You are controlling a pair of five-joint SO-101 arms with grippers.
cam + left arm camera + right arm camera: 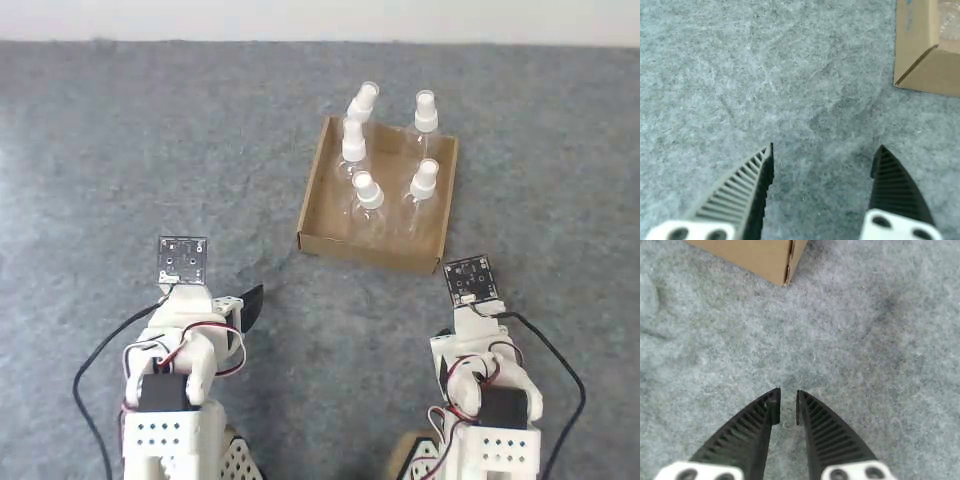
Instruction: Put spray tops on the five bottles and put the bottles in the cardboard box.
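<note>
And the left gripper [826, 149] is spread wide, nothing btwn the jaws, low over the grey carpet [765, 75]. The right gripper [788, 392] has its jaws pressed nearly together, just a sliver of gap, pinching nothing. In the high view the cardboard box [370, 250] sits at approx 2 o'clock from the left gripper and 11 o'clock from the right gripper, apart from both. The five bottles [368, 205] are in it, each w/ a white spray top [426, 108] on. Four stand upright; the fifth bottle [360, 102] tilts at the box's 11 o'clock corner, top poking past the rim.
</note>
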